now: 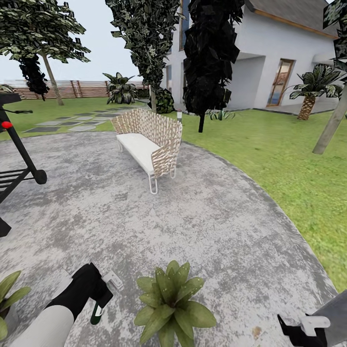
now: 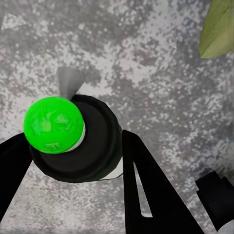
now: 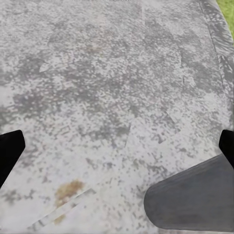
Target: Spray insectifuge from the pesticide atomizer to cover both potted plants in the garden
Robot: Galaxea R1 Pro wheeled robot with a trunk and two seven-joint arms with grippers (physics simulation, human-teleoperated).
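While the left gripper [image 1: 99,294] is clamped tight on the spray bottle [image 2: 78,141], the bottle hangs just above the stone patio [image 1: 202,217], close beside one potted plant [image 1: 171,301]. So I think the picking up is done. The rest of the spraying is what is left. A second plant [image 1: 7,294] peeks in at the edge near the left arm. I see pale droplets on the upper leaves of the first plant. The right gripper [image 3: 117,146] has its fingers wide apart and holds nothing.
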